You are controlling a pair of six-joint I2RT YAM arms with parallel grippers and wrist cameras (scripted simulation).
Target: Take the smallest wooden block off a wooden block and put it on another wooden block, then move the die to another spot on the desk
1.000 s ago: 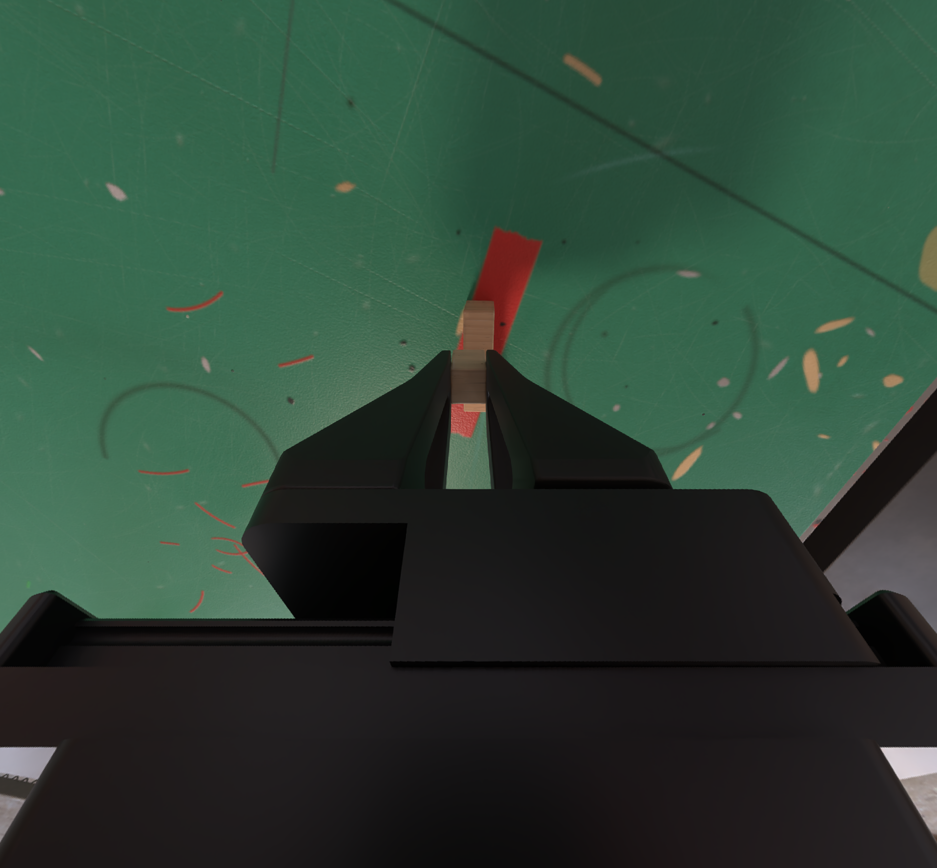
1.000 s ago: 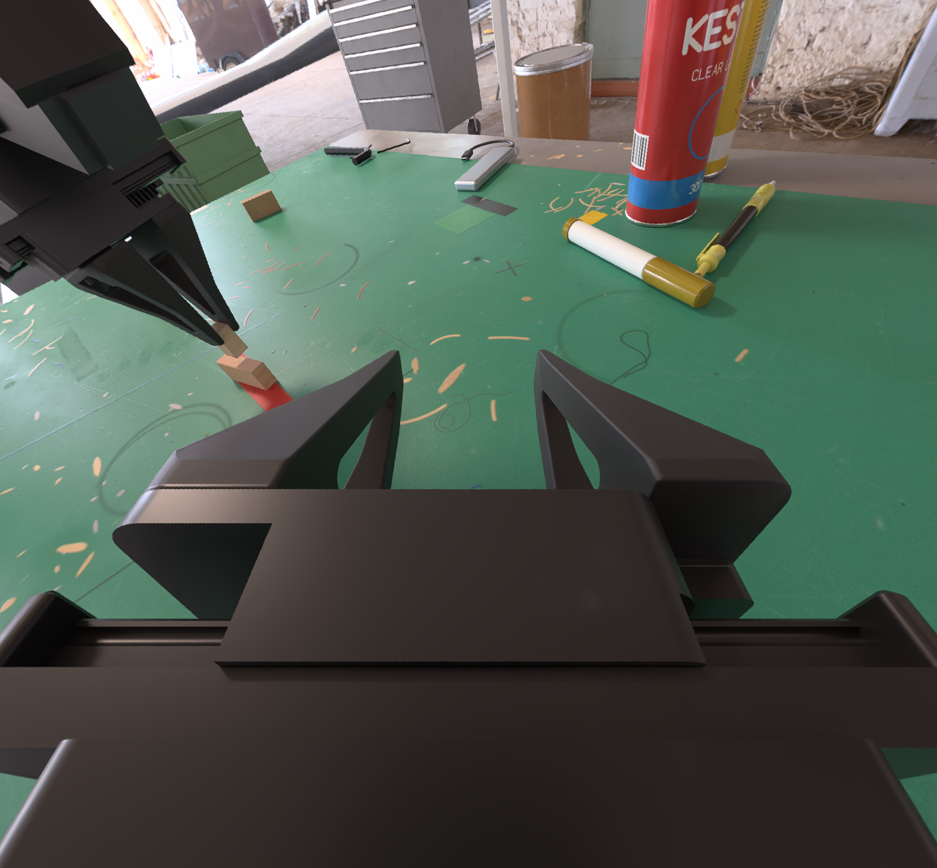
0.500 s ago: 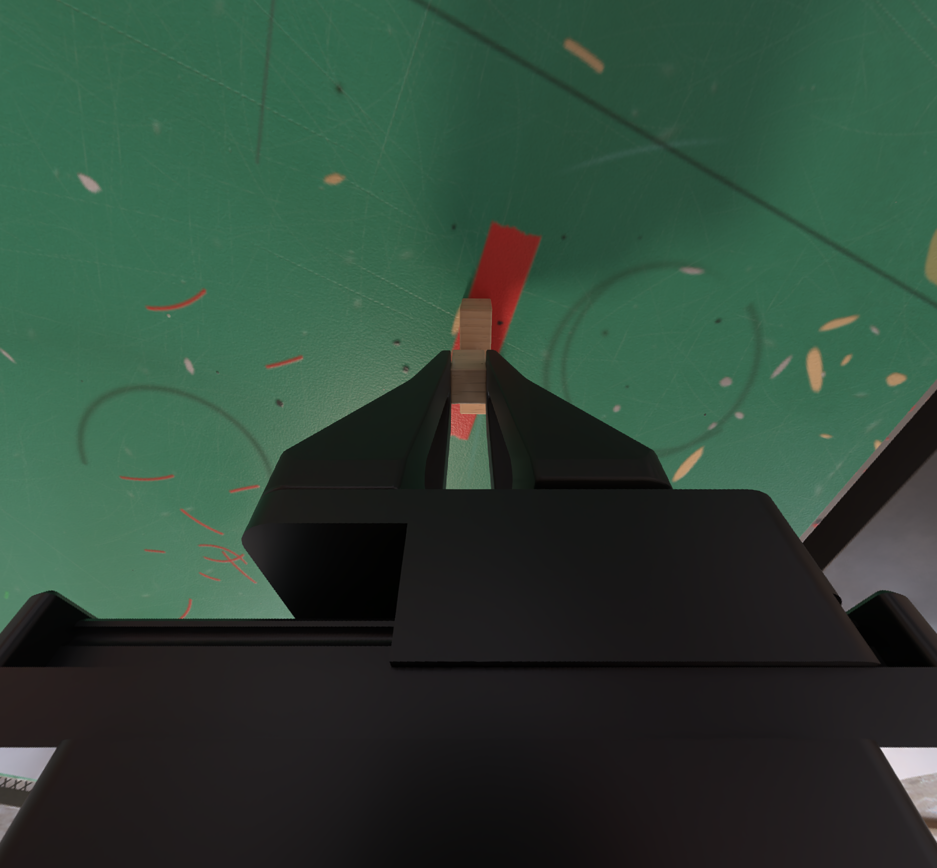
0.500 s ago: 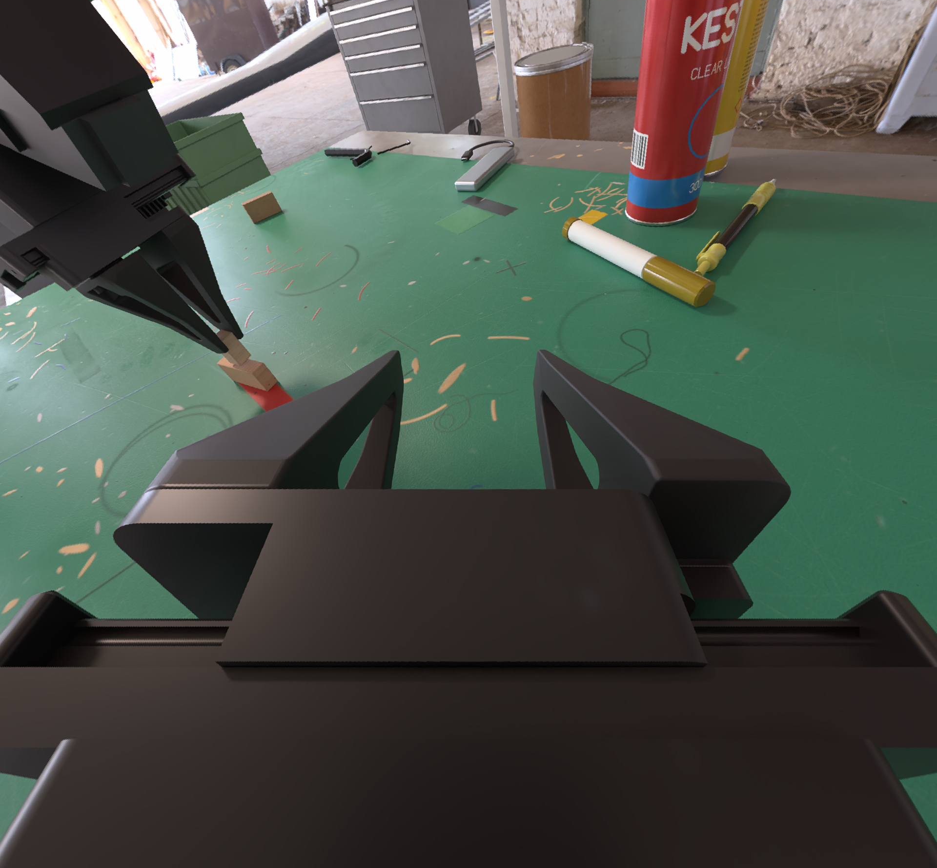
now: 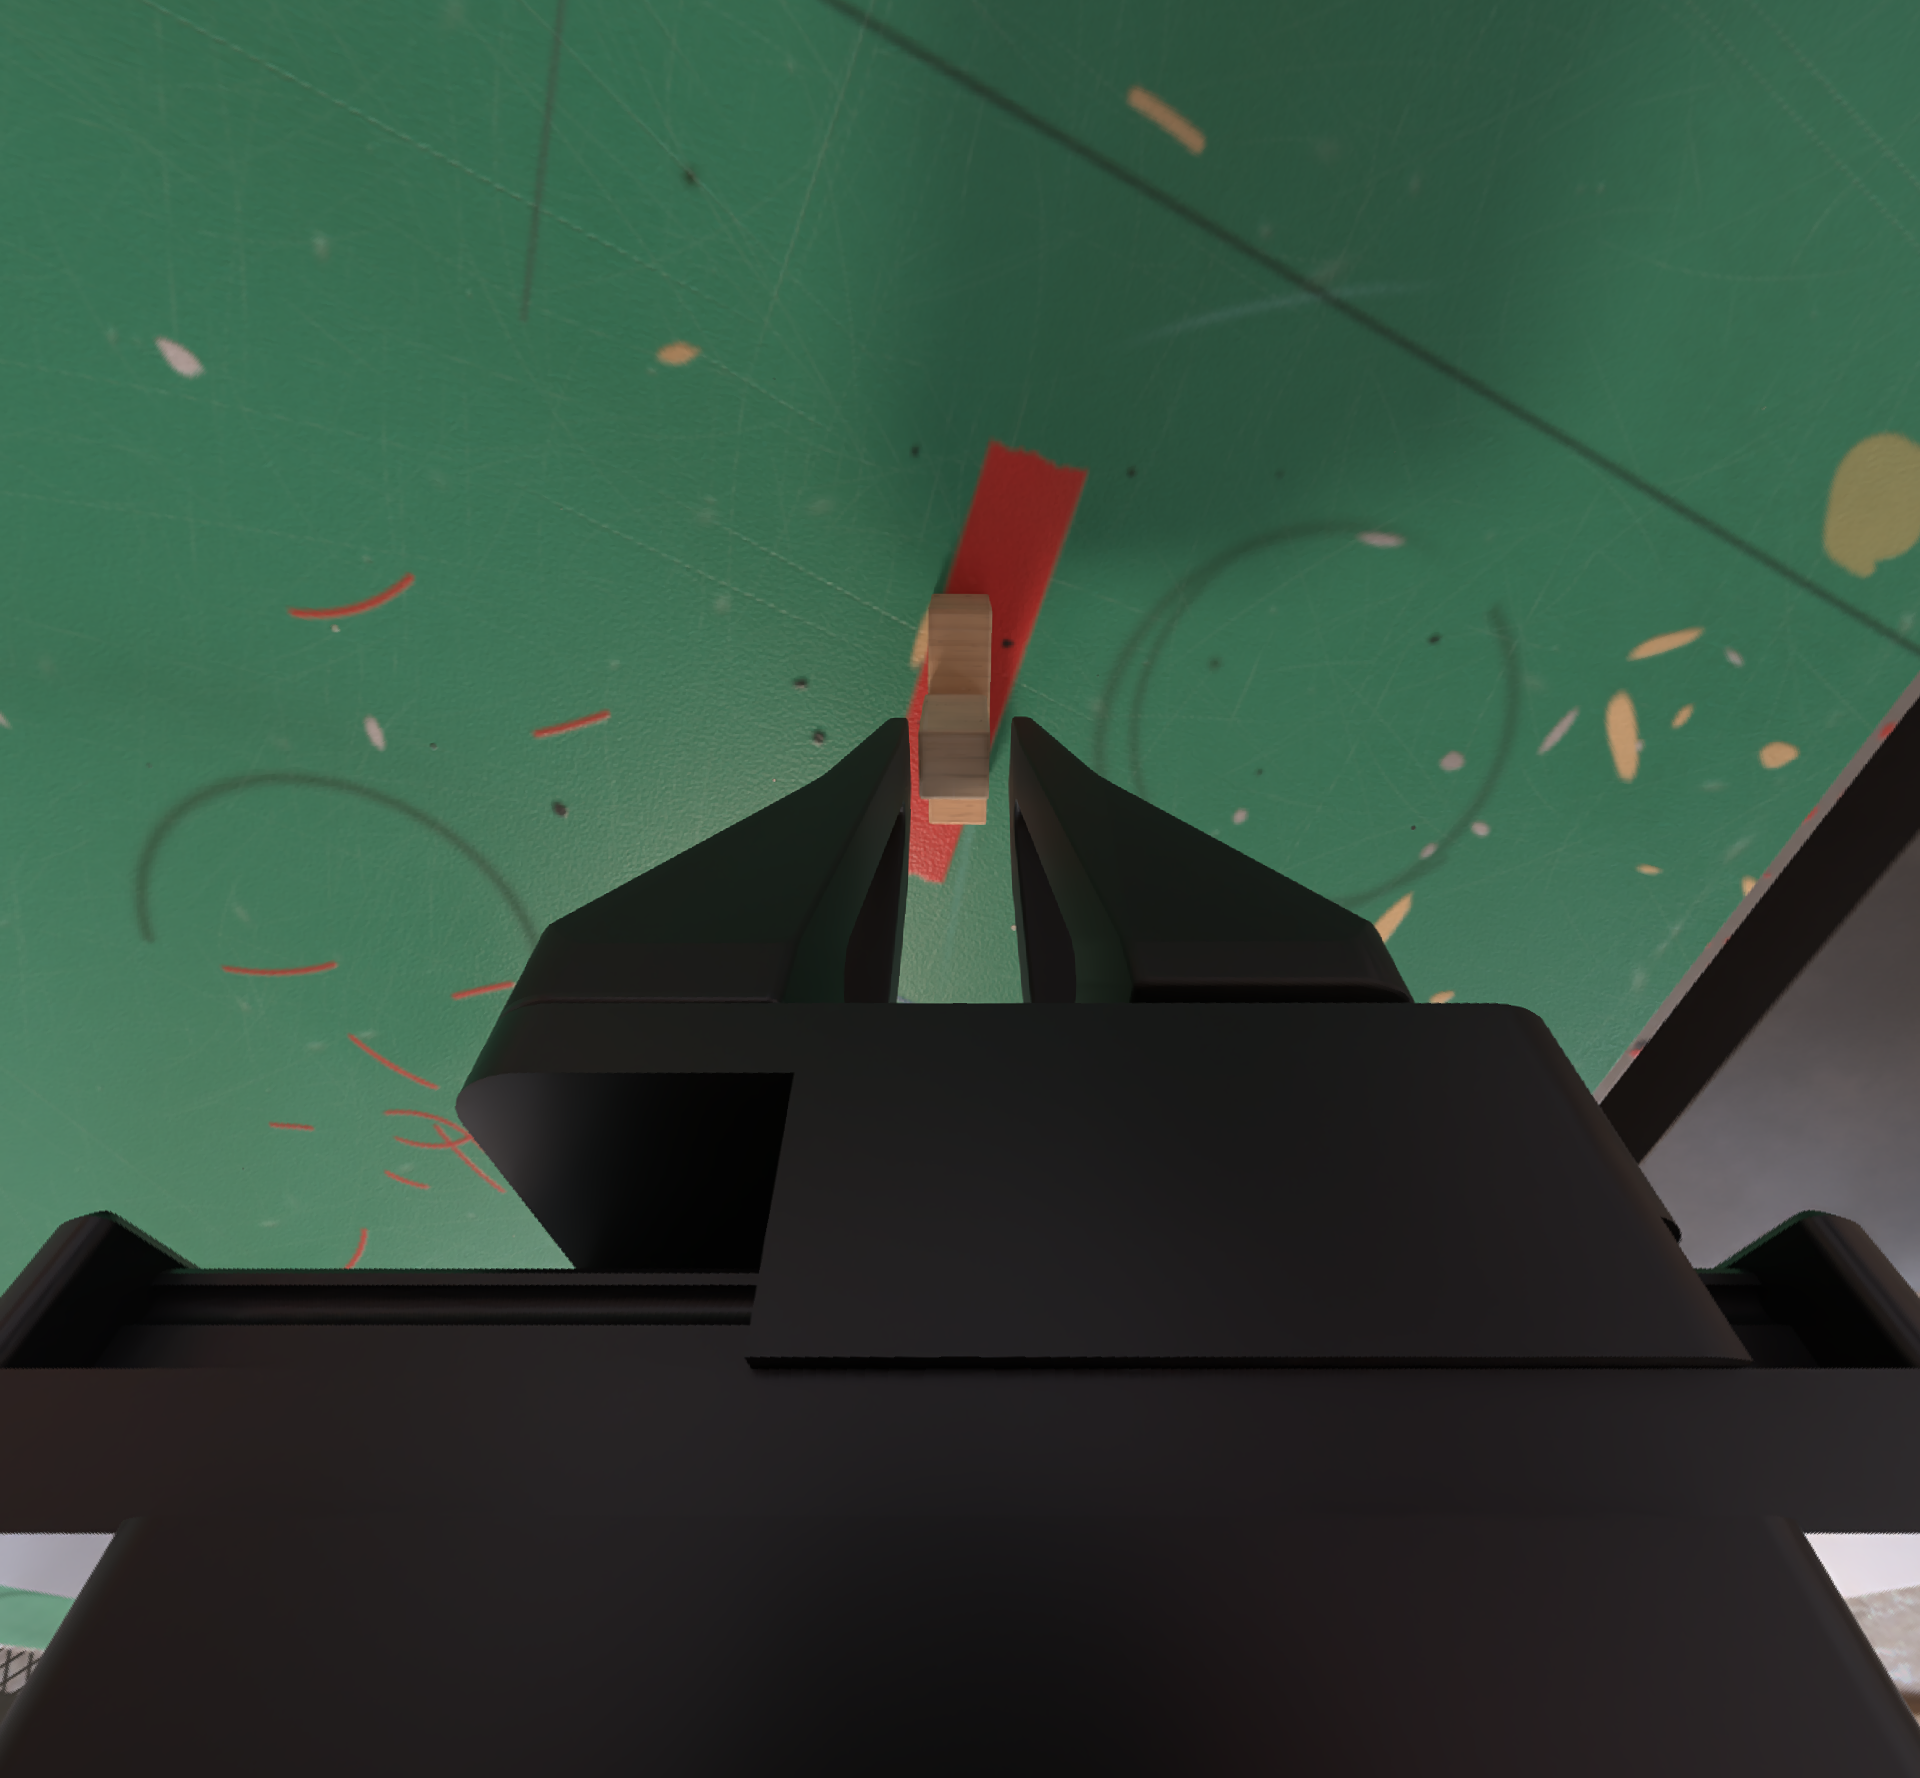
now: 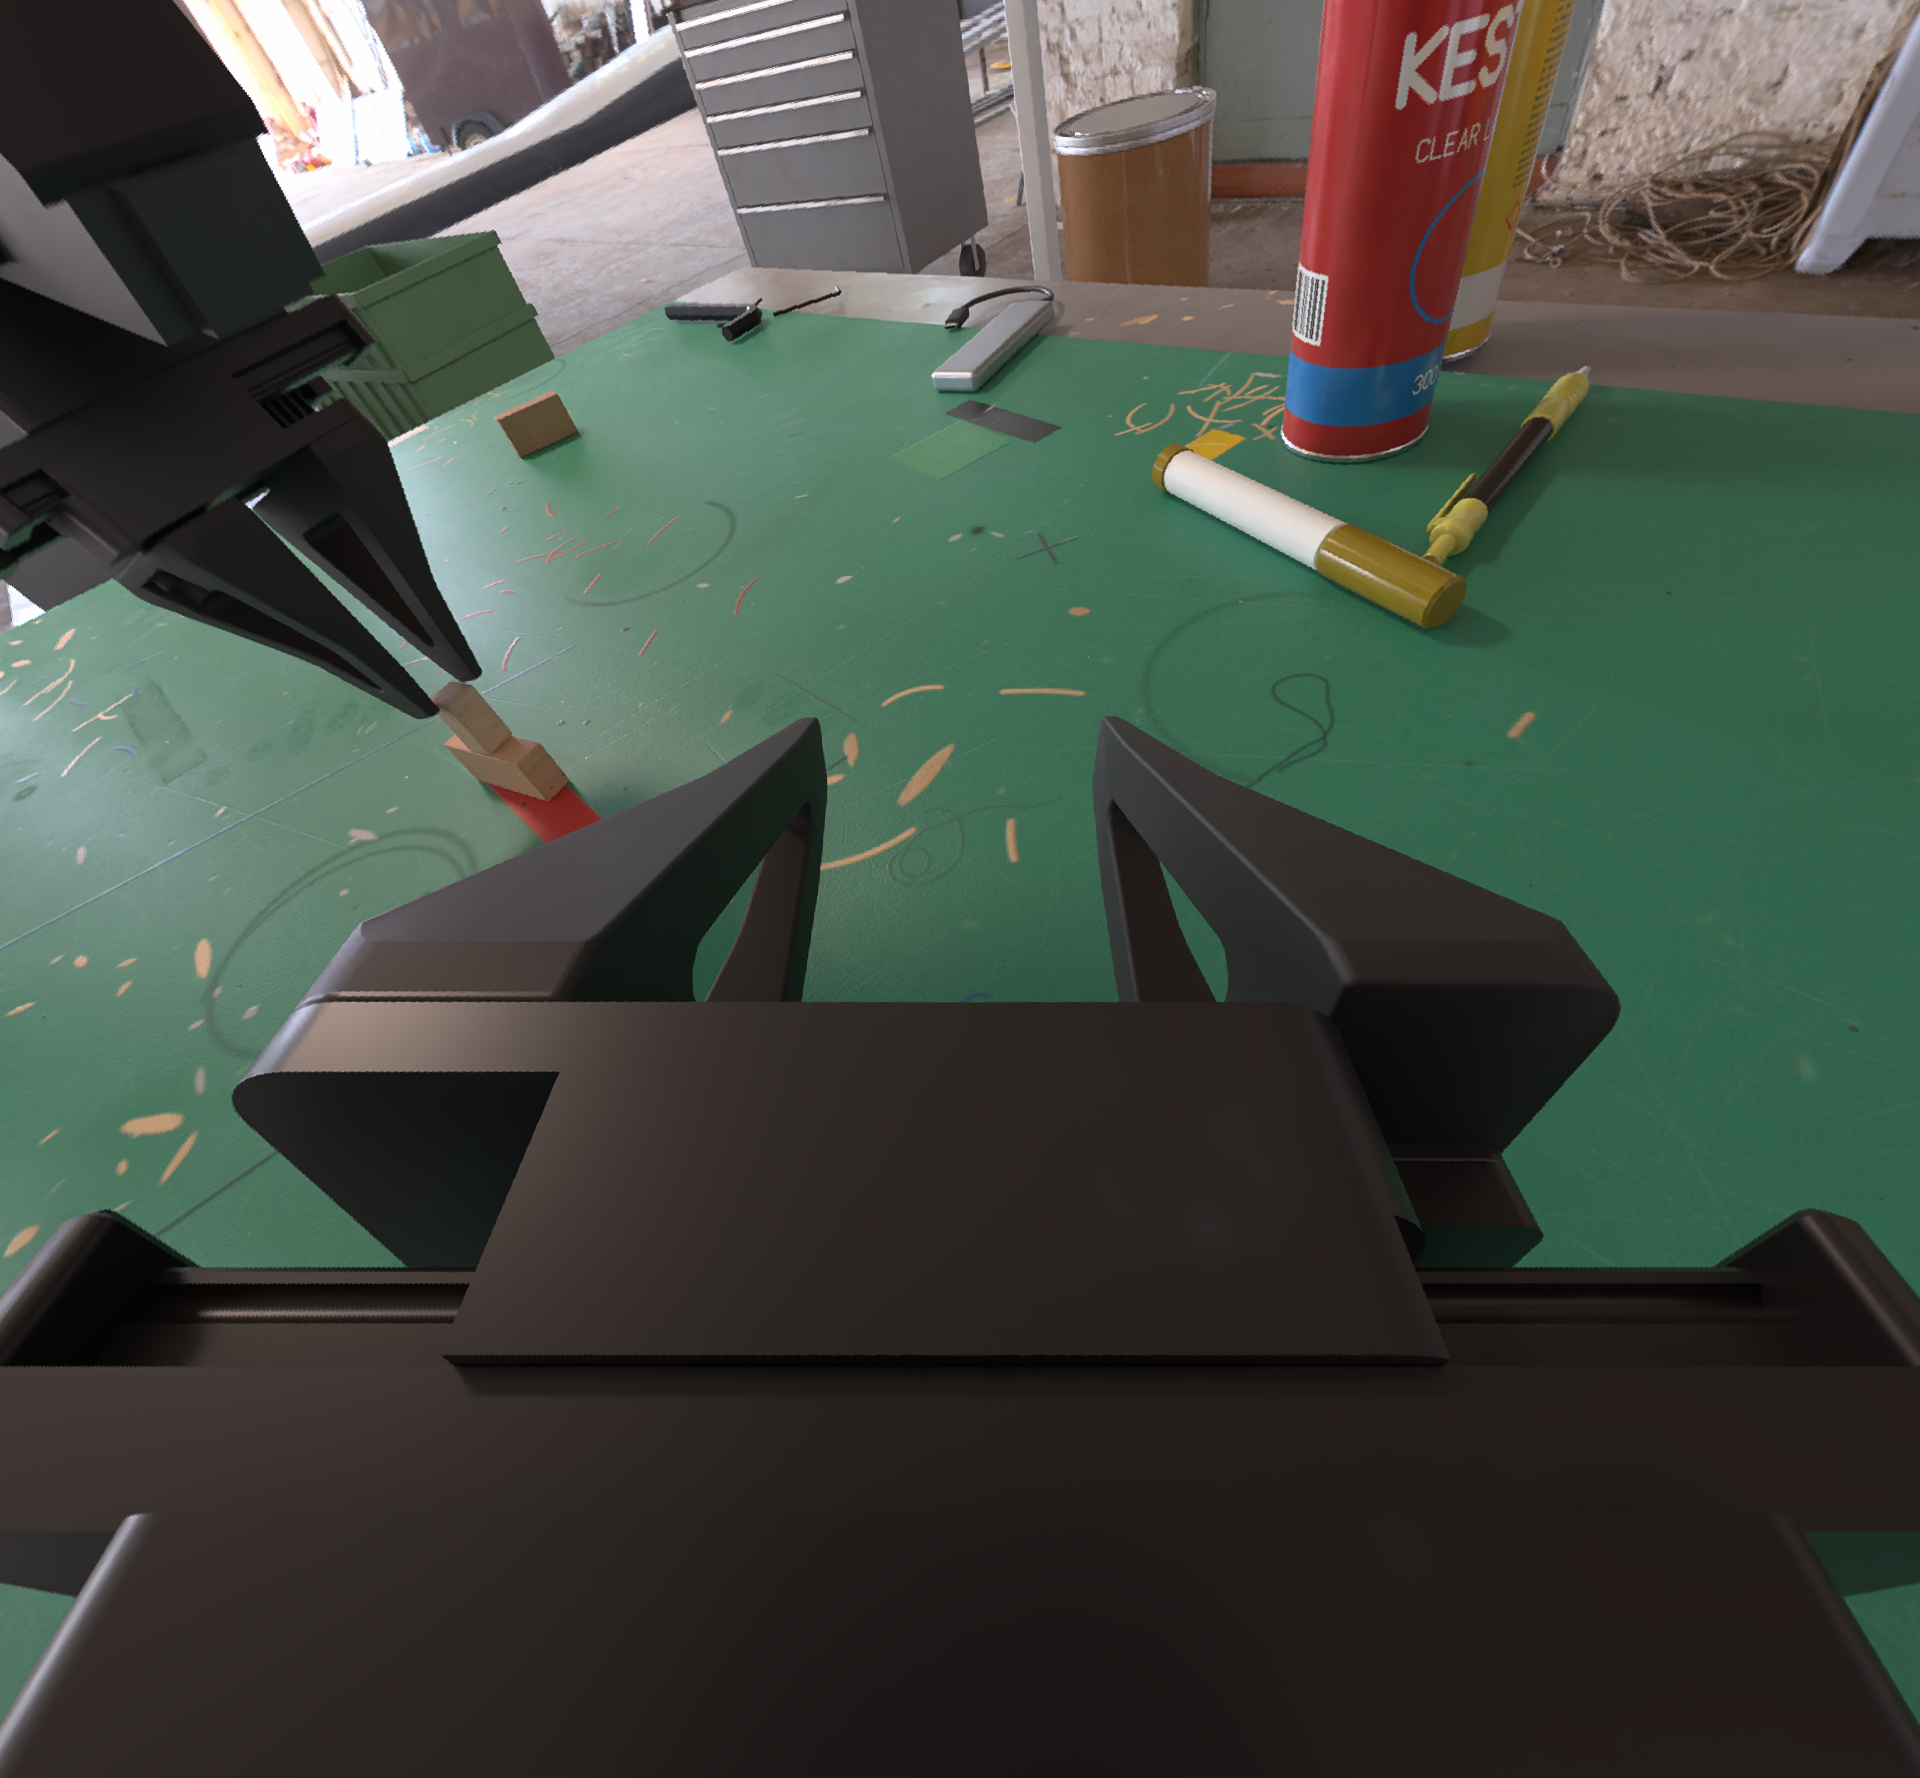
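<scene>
In the left wrist view my left gripper [image 5: 958, 741] points down at the green mat, its jaws a little apart. The smallest wooden block [image 5: 954, 757] stands between the fingertips with a slim gap on each side. It rests on a longer wooden block [image 5: 961, 632] that lies on a strip of red tape [image 5: 1023, 533]. The right wrist view shows the same stack at the left: the small block [image 6: 473, 720] leans slightly on the longer block [image 6: 525, 770], just under the left gripper [image 6: 449, 689]. Another wooden block [image 6: 535, 424] lies far back left. My right gripper [image 6: 961, 741] is open and empty. No die is in view.
A red can [image 6: 1392, 170] with a yellow can behind it stands at the back right. Near it lie a white-and-gold marker [image 6: 1309, 533] and a yellow pen [image 6: 1507, 461]. A grey hub [image 6: 992, 346] lies at the back. The desk edge [image 5: 1766, 907] runs close on the right.
My left gripper's jaws have parted from the small block, which now sits on the longer block. The right arm has not moved.
</scene>
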